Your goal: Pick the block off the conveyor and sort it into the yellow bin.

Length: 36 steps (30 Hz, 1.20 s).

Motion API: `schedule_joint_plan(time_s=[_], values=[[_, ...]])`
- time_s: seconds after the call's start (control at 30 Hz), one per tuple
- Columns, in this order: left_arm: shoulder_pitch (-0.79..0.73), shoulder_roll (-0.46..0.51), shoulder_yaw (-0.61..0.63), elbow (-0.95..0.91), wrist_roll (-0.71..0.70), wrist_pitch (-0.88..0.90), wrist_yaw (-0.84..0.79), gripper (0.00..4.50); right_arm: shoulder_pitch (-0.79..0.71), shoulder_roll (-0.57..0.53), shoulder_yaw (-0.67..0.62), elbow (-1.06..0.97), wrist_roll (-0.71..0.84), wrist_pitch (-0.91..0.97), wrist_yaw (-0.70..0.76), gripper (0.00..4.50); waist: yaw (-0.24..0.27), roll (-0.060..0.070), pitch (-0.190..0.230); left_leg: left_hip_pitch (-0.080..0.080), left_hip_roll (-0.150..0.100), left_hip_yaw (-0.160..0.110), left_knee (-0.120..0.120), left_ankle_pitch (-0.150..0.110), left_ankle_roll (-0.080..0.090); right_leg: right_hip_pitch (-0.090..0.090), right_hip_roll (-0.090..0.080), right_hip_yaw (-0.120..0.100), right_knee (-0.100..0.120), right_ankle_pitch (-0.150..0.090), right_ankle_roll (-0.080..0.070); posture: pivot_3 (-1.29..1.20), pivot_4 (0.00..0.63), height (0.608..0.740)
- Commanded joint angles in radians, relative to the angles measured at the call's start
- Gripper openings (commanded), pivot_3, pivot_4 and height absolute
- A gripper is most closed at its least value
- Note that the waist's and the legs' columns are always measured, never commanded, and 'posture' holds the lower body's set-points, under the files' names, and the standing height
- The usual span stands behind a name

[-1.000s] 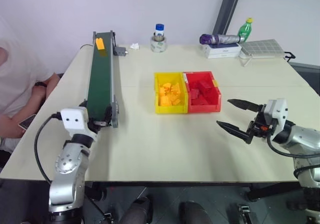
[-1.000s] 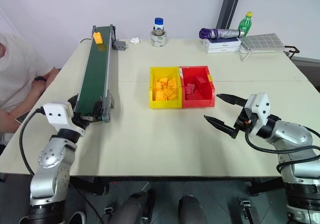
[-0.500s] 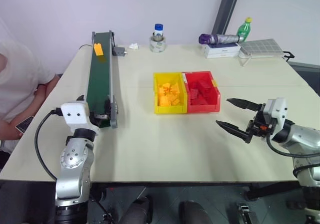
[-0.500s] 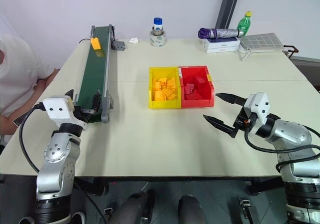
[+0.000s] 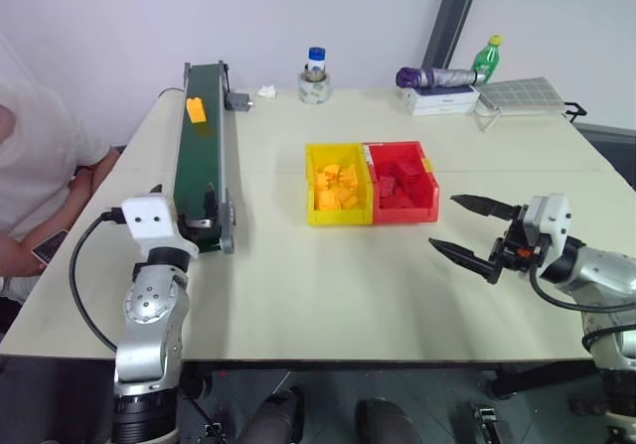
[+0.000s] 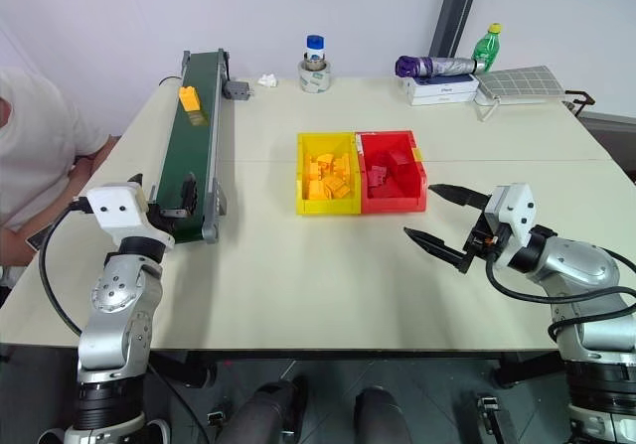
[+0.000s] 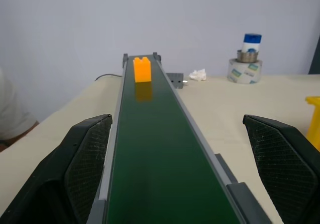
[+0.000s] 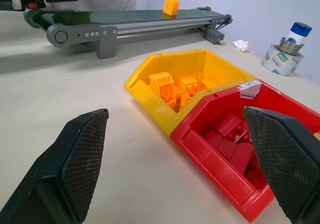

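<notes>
One block: the block (image 7: 142,69) stands on the conveyor (image 5: 199,161) near its far, motor end, studs up.
Left claw (image 7: 180,164): spread wide and empty, at the belt's near end, aimed along the belt's length.
Key relation: block lies straight ahead of the left claw, well apart, on the belt's long axis.
Nearer arm: left, by my reading.
Right claw (image 5: 475,233): spread, empty, beside the red bin (image 5: 402,180), well away from the belt.
Yellow bin (image 5: 336,185): mid-table, joined to the red bin, holding like blocks.
</notes>
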Motion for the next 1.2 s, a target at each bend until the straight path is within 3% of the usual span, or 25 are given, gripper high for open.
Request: schedule_joint_plan(time_s=[0.03,0.37,0.8,1.2], values=[[-0.015,0.009,0.014,-0.020,0.007,-0.012,0.005,4.43,-0.007,-0.004,-0.018,-0.017,0.005,-0.016,-0.005,4.50,0.000,0.000,0.000,0.000,0.000,0.000,0.000,0.000,0.000,0.000,0.000,0.000,0.000,0.000,0.000,0.00,0.150,0.740],[-0.115,0.041,0.031,0.066,0.013,0.021,0.028,4.43,-0.003,-0.002,-0.017,-0.022,0.006,-0.015,-0.010,4.50,0.001,0.000,0.000,0.000,0.000,0.000,0.000,0.000,0.000,0.000,0.000,0.000,0.000,0.000,0.000,0.00,0.150,0.740],[-0.465,0.096,0.042,0.469,0.039,0.020,0.072,4.43,-0.001,-0.001,-0.013,-0.038,0.004,-0.011,-0.023,4.50,0.000,0.000,0.000,0.000,-0.001,0.000,0.001,0.000,0.000,0.000,0.000,-0.001,0.001,0.002,0.004,0.00,0.150,0.740],[-0.591,0.115,0.050,0.679,0.039,0.058,0.100,4.43,0.021,-0.001,-0.020,-0.060,0.011,-0.005,-0.037,4.50,0.000,-0.001,0.000,0.000,-0.001,0.000,0.002,0.000,0.000,0.000,0.001,-0.001,0.002,0.003,0.006,0.00,0.150,0.740]])
